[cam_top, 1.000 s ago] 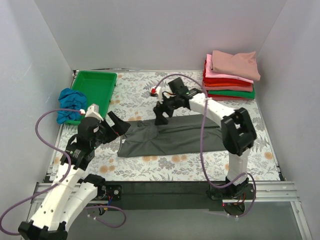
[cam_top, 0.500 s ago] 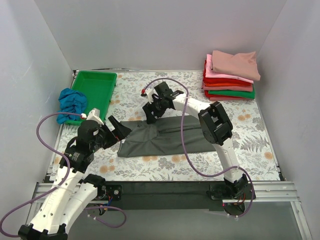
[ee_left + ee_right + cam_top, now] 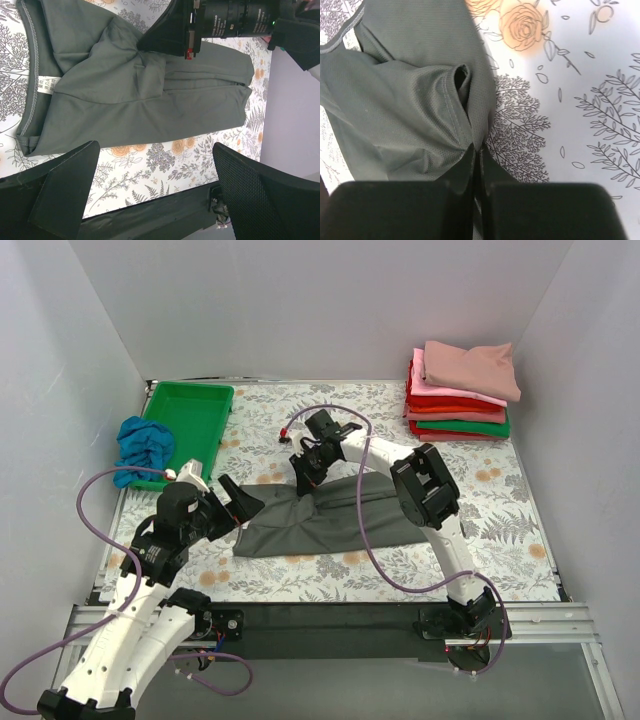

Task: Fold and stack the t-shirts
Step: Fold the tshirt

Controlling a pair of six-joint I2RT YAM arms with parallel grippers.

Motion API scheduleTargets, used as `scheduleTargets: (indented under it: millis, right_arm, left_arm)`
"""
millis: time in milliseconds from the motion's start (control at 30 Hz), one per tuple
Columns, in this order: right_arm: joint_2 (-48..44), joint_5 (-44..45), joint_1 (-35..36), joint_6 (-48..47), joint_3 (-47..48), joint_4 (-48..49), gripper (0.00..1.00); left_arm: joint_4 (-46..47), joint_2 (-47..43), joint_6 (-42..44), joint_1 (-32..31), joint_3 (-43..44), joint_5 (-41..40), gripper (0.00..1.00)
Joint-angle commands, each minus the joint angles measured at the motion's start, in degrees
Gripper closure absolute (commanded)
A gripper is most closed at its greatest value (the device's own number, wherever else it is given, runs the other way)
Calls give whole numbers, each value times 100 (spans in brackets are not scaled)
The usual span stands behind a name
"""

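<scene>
One flat shirt [image 3: 300,530] lies in the middle of the bench [image 3: 500,520], its long side running left to right. A pile of folded shirts [image 3: 462,390] sits in the far right corner, one on top of the other. A tray [image 3: 190,420] sits in the far left corner. A bunched-up shirt [image 3: 142,448] lies by the left edge, touching the tray's left side. The right gripper [image 3: 305,480] is on the far edge of the flat shirt, toward its left end. The left gripper [image 3: 240,502] is well above the shirt's left end, nearer the front edge.
</scene>
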Motion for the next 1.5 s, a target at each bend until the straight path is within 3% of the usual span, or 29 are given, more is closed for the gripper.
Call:
scheduleTargets:
  millis: [0, 133, 333, 467, 600, 667, 767, 800, 833, 933, 1200, 1367, 1400, 1467]
  right_arm:
    - [258, 85, -135, 197, 487, -342, 99]
    - [512, 1085, -644, 793, 1286, -237, 99]
    - [478, 2143, -1330, 1252, 1551, 159, 99]
    - [381, 2389, -1568, 999, 1815, 186, 57]
    - [-127, 2268, -1770, 262, 1685, 186, 41]
    - [-715, 1952, -1841, -221, 1229, 116, 29]
    - [-2039, 313, -1920, -2018, 300, -322, 18]
    - [-2045, 28, -1937, -2025, 17, -402, 17]
    - [-2671, -131, -1929, -2478, -360, -386, 16]
    - [-3797, -221, -1946, -2728, -1531, -342, 13]
    - [-5884, -667, -2877, -2737, -3597, -210, 11]
    - [-6729, -862, -3326, -2746, -4398, -8, 7]
    - [-6782, -862, -3361, -2746, -4407, -25, 7]
    - [-6879, -862, -3423, -2746, -4398, -34, 7]
  left_arm:
    - [64, -46, -37, 13, -48, 118, 4]
    - [133, 68, -63, 13, -66, 188, 5]
    - [458, 208, -247, 13, -241, 345, 5]
    - [836, 577, -589, 13, -443, 382, 5]
    - [1407, 1566, -1186, 13, -418, 372, 10]
    - [1784, 2262, -1538, 13, -225, 381, 14]
    - [1918, 4226, -1785, 4, 504, 110, 21]
    - [1953, 4234, -1820, 13, 758, 109, 23]
    - [2058, 4869, -1821, 13, 1091, 100, 27]
    - [2348, 5734, -1848, 4, 1708, -5, 42]
    - [1585, 7845, -1829, 13, 3781, -708, 43]
    - [646, 8733, -1734, 22, 4714, -761, 60]
    - [496, 8969, -1707, 31, 4846, -961, 74]
    - [197, 9094, -1558, 57, 5163, -990, 84]
